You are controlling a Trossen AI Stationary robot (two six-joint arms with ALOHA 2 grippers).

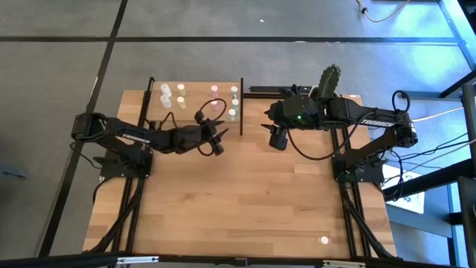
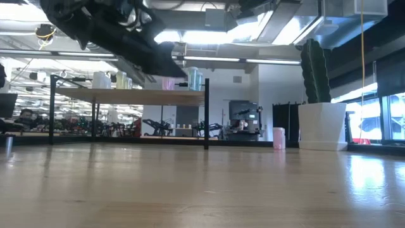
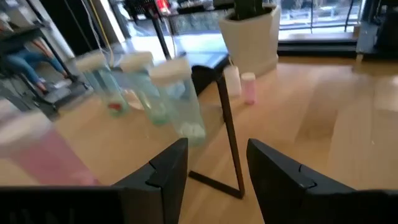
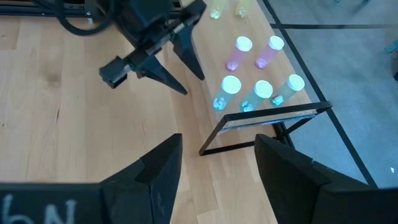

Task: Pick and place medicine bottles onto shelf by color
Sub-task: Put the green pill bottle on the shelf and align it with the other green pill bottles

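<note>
The shelf stands at the table's far edge, left of centre. Upright on its board stand the medicine bottles: white, pale yellow, pink and pale green, grouped by colour. Two more bottles, white and pink, stand on the table beside the cactus pot. My left gripper hovers open and empty off the shelf's near right corner, above the table, also in the right wrist view. My right gripper hangs high, open and empty, right of the shelf.
A white pot with a green cactus stands at the far right. A small pale object lies near the table's front right. The shelf's black corner post stands just ahead of my left fingers. Bare wood spreads across the middle and near side.
</note>
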